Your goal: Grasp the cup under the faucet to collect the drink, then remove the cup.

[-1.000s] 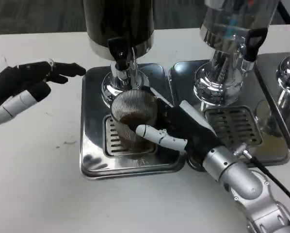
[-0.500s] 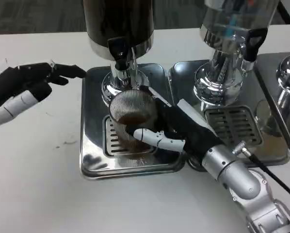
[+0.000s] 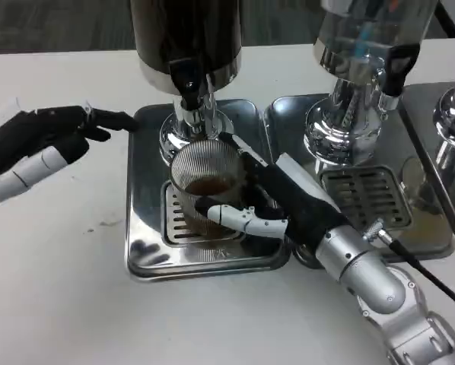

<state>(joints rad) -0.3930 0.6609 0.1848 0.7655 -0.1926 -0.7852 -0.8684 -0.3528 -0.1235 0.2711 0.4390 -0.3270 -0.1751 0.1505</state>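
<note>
The right hand (image 3: 277,205) wraps the ribbed cup (image 3: 206,179), which stands on the drip tray (image 3: 147,228) under the faucet (image 3: 189,91). Part-filled and likely slick, the cup calls for a mid-wall grip, kept upright. The left hand (image 3: 41,141) hovers beside the tray with fingers extended, holding nothing.

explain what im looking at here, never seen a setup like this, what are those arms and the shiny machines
This is one picture from a camera on a humanoid robot's head, looking down at a white table. The silver arms are the robot's own. Its right hand grips a ribbed clear cup holding some brown drink. The cup stands on a metal drip tray, right under the faucet of a dark drink dispenser. The left hand hovers beside the tray, holding nothing, fingers pointing toward the dispenser. To the right stands a second dispenser on its own tray, and part of a third shows at the edge.
</note>
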